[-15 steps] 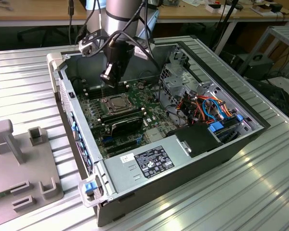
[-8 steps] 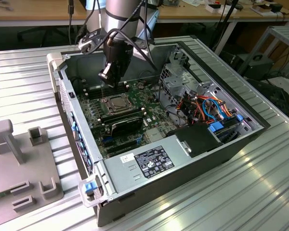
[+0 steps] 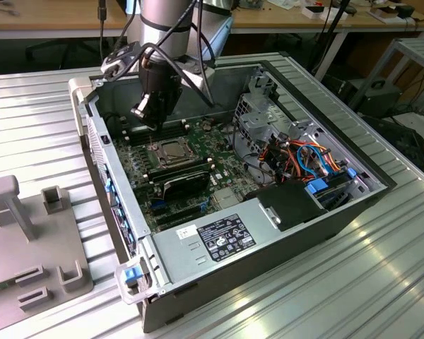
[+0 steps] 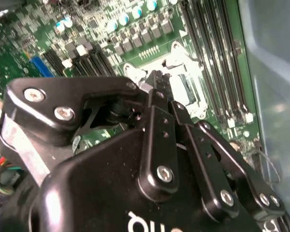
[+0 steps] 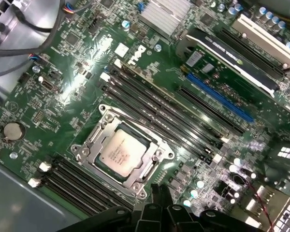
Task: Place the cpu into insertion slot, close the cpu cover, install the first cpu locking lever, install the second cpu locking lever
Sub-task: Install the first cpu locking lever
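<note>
The cpu (image 5: 121, 151), silver-topped, lies flat in the insertion slot (image 5: 97, 165) on the green motherboard. The cpu cover (image 5: 152, 141), a silver metal frame, lies down around the chip. In the exterior view the cpu (image 3: 172, 150) sits mid-board inside the open computer case, and my gripper (image 3: 145, 111) hangs just above and behind it. My black fingertips (image 5: 158, 192) sit close together beside the cover's edge with nothing seen between them. In the second wrist view the gripper (image 4: 157, 77) reaches down at the socket frame (image 4: 180, 62), hiding part of it.
Long black memory slots (image 5: 159, 113) flank the socket on both sides. A black expansion card (image 3: 186, 181), a power supply (image 3: 222, 236), a drive cage (image 3: 258, 116) and coloured cables (image 3: 307, 157) fill the case. A grey fixture (image 3: 28, 240) stands on the exterior view's left.
</note>
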Controlling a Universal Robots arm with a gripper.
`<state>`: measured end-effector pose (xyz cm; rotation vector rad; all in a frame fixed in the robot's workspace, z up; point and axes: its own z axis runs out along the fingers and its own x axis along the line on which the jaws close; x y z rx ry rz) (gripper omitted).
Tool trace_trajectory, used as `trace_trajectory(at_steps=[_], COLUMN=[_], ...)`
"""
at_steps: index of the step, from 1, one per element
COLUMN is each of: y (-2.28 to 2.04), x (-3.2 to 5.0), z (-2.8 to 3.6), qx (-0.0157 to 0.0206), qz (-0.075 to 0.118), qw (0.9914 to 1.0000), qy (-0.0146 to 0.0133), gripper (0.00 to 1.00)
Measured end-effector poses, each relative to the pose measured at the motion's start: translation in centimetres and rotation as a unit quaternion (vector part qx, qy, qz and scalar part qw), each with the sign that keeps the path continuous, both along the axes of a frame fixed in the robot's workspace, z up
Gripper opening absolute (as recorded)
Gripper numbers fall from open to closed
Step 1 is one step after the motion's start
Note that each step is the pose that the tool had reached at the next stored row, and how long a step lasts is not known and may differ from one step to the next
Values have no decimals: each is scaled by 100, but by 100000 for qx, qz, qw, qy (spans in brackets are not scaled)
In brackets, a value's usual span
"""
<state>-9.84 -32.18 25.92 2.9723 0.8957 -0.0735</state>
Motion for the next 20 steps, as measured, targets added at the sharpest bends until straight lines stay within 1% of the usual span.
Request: trace_trajectory(at_steps=[2,3,5,7,10,12,13,17,20], y=[-1,0,1,1,5,22,44,101,103], x=[-6,-14,-27,-57,-97,-121,-132,-137,-136], z=[-3,-6,-9,-9,-12,-12,-12,-13,-13], qx=[-8,-3,9,-3,1,-4,-2,4,2], qz=[-969,-1878,-2770,-4085,-5351,-5558,-5637,-5826,-5868], qw=[99995,99982,99962,99917,99857,99845,99841,99830,99828], qy=[5,2,-5,2,1,1,-20,-64,-65], gripper=[11,11,11,11,11,11,11,11,11])
